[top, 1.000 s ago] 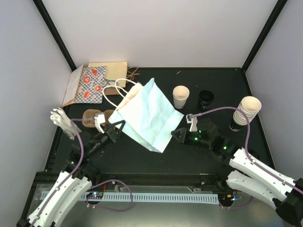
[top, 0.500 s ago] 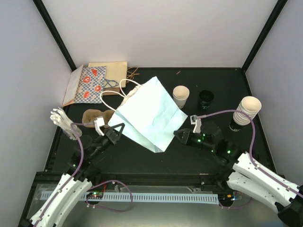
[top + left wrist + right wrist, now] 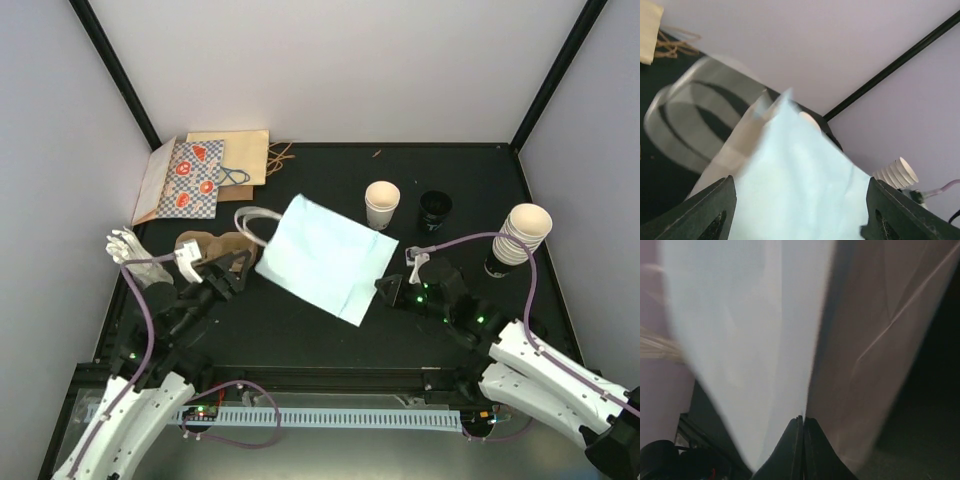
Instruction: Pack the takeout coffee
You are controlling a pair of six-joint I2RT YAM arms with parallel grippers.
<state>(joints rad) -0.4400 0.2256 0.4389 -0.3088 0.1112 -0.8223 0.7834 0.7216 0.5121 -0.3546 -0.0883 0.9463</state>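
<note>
The light blue paper bag (image 3: 325,258) is held slanted in the air above the middle of the black table, its white handles (image 3: 250,220) toward the left. My right gripper (image 3: 384,291) is shut on the bag's right edge; in the right wrist view the closed jaws (image 3: 803,422) pinch the paper fold (image 3: 740,330). My left gripper (image 3: 232,270) stands open just left of the bag, and the blurred bag (image 3: 800,185) fills the left wrist view between the spread fingers (image 3: 715,210). A cream takeout coffee cup (image 3: 381,204) stands open-topped behind the bag, beside a black round piece (image 3: 435,210).
A stack of cream cups (image 3: 524,232) stands at the right, also seen as cups (image 3: 897,172). A brown cardboard carrier (image 3: 205,245) lies under my left gripper. A patterned bag (image 3: 185,180) and a brown bag (image 3: 235,150) lie back left. A white bundle (image 3: 130,248) sits at the left edge.
My left gripper has opened, let go of the bag and drawn back to the left. The bag has sunk lower and flatter. The right gripper has stayed shut on it.
</note>
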